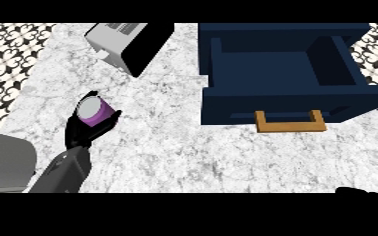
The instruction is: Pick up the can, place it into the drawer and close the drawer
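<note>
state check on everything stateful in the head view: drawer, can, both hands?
Dark blue drawer with the wooden handle: pulled open, nothing visible inside.
Purple can with the grey lid: off the drawer, held in the left hand, tilted.
Black left hand: shut on the can, over the marble counter.
Black right hand: only a sliver at the lower right edge; fingers cannot be told.
Grey and black toaster: on the counter, untouched.
</note>
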`<action>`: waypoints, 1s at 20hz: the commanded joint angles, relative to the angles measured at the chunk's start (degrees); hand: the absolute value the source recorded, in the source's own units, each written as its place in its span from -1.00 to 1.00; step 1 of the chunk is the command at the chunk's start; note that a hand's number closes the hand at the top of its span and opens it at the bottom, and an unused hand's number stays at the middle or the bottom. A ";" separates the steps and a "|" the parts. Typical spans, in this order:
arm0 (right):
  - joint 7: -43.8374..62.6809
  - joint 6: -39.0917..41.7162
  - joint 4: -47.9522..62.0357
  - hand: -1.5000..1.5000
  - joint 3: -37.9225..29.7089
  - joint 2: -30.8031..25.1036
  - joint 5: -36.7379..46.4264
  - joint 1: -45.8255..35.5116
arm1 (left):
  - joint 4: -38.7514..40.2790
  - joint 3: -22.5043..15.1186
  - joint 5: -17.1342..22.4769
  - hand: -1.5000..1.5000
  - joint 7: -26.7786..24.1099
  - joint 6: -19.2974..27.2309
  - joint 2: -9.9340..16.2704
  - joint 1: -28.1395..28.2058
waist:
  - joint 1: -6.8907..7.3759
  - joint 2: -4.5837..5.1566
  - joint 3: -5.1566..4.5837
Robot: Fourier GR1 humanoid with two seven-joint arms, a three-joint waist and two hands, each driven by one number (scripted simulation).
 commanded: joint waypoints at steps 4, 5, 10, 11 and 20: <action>1.43 -0.25 0.33 -1.00 -2.36 -2.06 -1.22 -2.95 | 3.30 0.40 0.50 1.00 -2.27 -3.52 0.38 -4.63 | -0.41 0.16 -0.04; 2.58 0.43 -0.40 -1.00 -2.99 -2.35 -3.27 -2.47 | 3.91 0.31 0.57 1.00 -2.69 -4.13 0.30 -3.89 | -0.29 0.09 -0.02; -0.57 0.10 2.97 -1.00 -1.59 -1.43 0.09 -3.19 | 3.07 -0.05 0.41 1.00 -3.79 -5.01 0.90 -6.11 | -0.10 0.11 -0.01; -0.28 0.48 -0.04 -1.00 -2.27 -1.11 -0.92 -0.98 | 3.39 -0.81 -0.17 1.00 -4.59 -4.50 -1.54 -6.61 | -0.34 0.08 -0.01; 2.95 -0.65 -3.65 -1.00 -1.53 -1.10 0.49 -1.09 | 0.29 -6.00 -3.18 1.00 -1.02 -6.01 -8.94 -11.12 | 0.17 -0.19 0.05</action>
